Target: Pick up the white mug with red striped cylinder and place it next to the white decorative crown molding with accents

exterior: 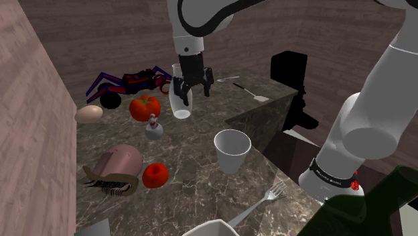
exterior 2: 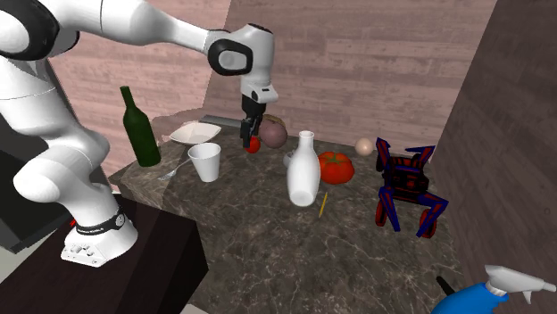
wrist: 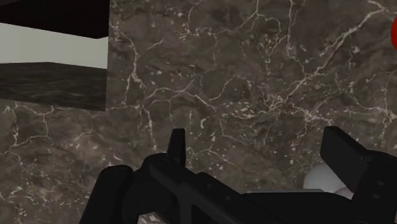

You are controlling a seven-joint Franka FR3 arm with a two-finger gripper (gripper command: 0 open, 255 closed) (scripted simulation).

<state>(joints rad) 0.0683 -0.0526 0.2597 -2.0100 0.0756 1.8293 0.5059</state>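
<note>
Read across the shoulder view, with the tall white vase (exterior: 181,100) as marker, everything sits on one dark veined marble counter (exterior: 194,164).

Far to the vase's left are one pale egg-shaped thing (exterior: 88,114), one black ball (exterior: 110,100) and one blue, red and black spider-legged toy (exterior: 130,82). There are two red tomatoes. The larger tomato (exterior: 145,107) is just left of the vase. The smaller tomato (exterior: 155,175) lies well below it, beside one pinkish-brown rounded lump (exterior: 122,161) and a dark bristly thing (exterior: 107,182) that is too unclear to name.

The small white red-striped mug (exterior: 155,127) stands upright just in front of the larger tomato, down and left of the vase and apart from the black gripper (exterior: 192,90). The gripper hangs above the counter, overlapping the vase's upper part in this view. In the wrist view the gripper (wrist: 257,143) has its fingers spread wide, with bare marble between them.

Right of the vase stand one plain white cup (exterior: 232,149) and three metal utensils, a fork (exterior: 258,204), a flat spatula-like piece (exterior: 246,88) and a small fork-like one farther back. One white dish (exterior: 211,229) is cut off by the bottom edge, and one dark green bottle (exterior: 365,208) by the corner.

In the wrist view a white rounded shape (wrist: 321,179) is half hidden behind one finger and cannot be identified.
</note>
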